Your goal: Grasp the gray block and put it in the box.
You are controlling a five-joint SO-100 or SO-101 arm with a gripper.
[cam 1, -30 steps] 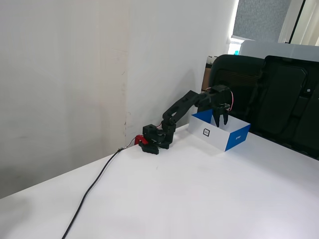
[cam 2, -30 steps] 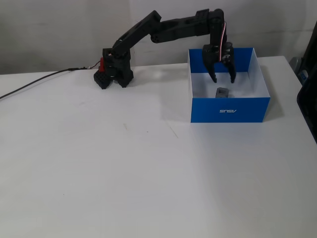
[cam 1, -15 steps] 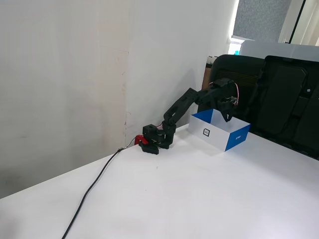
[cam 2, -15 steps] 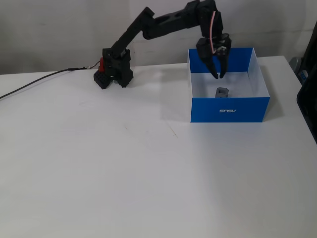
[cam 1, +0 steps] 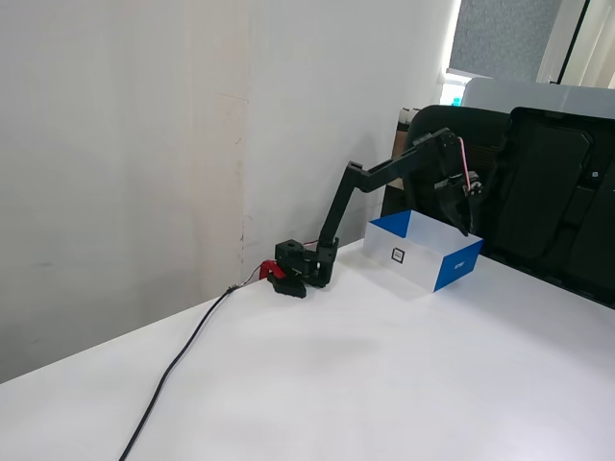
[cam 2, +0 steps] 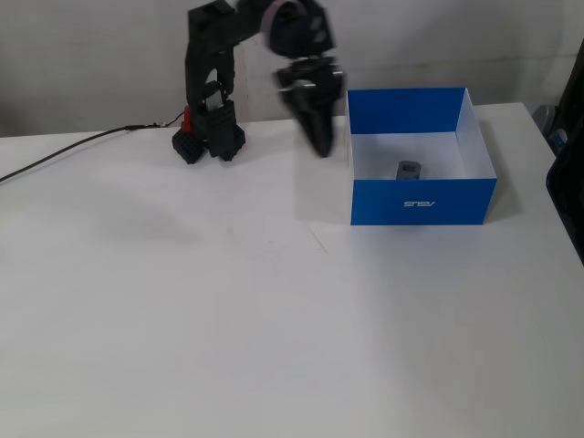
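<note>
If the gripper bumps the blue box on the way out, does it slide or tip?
Probably slides. The box is shallow and wide with a flat base on the smooth white table, so tipping looks unlikely. It seems thin-walled and holds only the small gray block, so it is likely light and easily shoved. The gripper hangs just outside its wall.
</note>
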